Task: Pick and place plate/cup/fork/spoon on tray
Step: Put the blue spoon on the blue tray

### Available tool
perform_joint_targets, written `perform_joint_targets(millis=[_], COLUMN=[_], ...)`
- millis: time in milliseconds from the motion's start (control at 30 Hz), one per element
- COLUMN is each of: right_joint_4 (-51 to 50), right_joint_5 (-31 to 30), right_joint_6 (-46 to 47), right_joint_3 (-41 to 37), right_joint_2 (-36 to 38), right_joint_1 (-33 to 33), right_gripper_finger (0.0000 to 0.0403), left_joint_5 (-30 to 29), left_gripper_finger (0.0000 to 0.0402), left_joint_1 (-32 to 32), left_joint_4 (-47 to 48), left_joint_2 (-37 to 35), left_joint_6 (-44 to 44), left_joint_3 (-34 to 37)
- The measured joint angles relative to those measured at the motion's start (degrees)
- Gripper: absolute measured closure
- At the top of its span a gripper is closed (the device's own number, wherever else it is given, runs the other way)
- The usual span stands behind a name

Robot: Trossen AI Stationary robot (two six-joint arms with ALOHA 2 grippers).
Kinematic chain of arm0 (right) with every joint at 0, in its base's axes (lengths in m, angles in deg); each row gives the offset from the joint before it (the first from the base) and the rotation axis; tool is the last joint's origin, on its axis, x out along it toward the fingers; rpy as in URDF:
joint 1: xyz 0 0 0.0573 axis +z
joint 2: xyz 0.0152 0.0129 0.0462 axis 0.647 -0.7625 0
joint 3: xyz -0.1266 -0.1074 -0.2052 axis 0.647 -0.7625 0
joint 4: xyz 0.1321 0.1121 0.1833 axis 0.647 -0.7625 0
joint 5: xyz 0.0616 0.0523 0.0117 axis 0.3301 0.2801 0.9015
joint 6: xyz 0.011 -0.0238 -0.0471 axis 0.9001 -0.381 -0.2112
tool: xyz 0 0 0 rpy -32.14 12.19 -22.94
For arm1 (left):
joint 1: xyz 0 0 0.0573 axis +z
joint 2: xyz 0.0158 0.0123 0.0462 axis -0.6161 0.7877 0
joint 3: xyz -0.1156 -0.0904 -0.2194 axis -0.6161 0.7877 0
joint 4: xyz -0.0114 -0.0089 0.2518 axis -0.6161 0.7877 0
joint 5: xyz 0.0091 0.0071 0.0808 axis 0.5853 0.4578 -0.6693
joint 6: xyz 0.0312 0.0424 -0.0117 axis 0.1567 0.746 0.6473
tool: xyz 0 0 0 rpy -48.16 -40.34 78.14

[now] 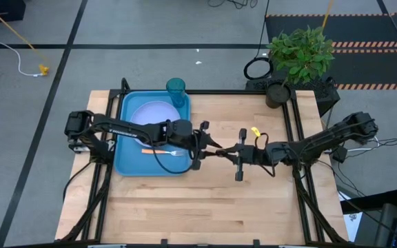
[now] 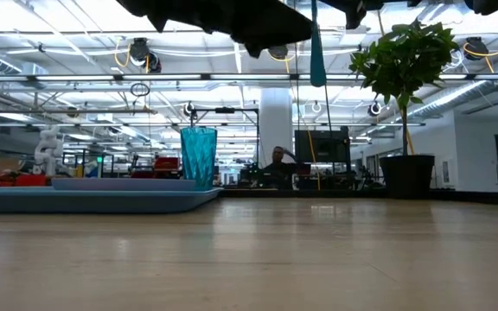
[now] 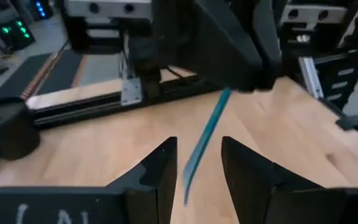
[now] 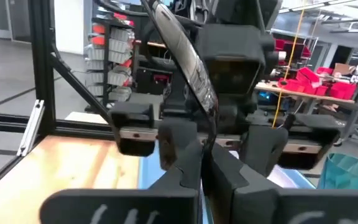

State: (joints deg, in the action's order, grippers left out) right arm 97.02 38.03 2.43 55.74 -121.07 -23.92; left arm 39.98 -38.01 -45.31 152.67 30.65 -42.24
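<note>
Two grippers meet above the table, the spoon passing between them.

The blue plastic tray (image 1: 126, 162) holds the round pale plate (image 1: 150, 117), the orange-handled fork (image 1: 163, 152) lying across, tines toward table centre, and the ribbed teal cup (image 1: 176, 91) in a corner. The right gripper (image 1: 238, 153) is clamped on the spoon (image 3: 202, 140); its light-blue handle points between the parted fingers of the left gripper (image 1: 204, 147).

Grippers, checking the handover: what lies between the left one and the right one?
The spoon: the right gripper is shut on it, and its blue handle hangs between the left gripper's open fingers, clearest in the left wrist view.
</note>
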Motion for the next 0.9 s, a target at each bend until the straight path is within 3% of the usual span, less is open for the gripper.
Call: perform_joint_targets(millis=[300, 400, 533, 633, 833, 900], right_joint_4=[0.83, 1.04, 1.11, 0.9, 0.78, -0.16], right_joint_5=[-0.11, -0.12, 0.03, 0.08, 0.94, 4.85], right_joint_6=[0.01, -0.08, -0.09, 0.2, 0.48, 0.89], right_joint_3=[0.04, 0.04, 0.04, 0.0, 0.02, 0.11], right_joint_2=[-0.59, -0.59, -0.59, -0.61, -0.61, -0.59], right_joint_1=[-0.02, -0.04, -0.1, -0.15, -0.17, -0.27], right_gripper_finger=[0.0403, 0.0403, 0.0403, 0.0403, 0.0401, 0.0394], left_joint_5=[0.3, 0.45, 2.32, 3.49, 9.49, 13.66], left_gripper_finger=[0.0277, 0.0305, 0.0376, 0.0389, 0.0394, 0.0393], left_joint_1=[-0.7, -0.62, -0.56, -0.14, 0.65, 0.83], left_joint_4=[-4.89, -4.85, -7.09, -7.29, -6.92, -6.5], left_joint_2=[2.29, 2.3, 2.67, 2.95, 2.95, 2.99], left_joint_6=[1.37, 1.88, 2.45, 2.66, 3.06, 4.09], left_joint_3=[0.08, 0.07, 0.07, 0.07, 0.07, 0.07])
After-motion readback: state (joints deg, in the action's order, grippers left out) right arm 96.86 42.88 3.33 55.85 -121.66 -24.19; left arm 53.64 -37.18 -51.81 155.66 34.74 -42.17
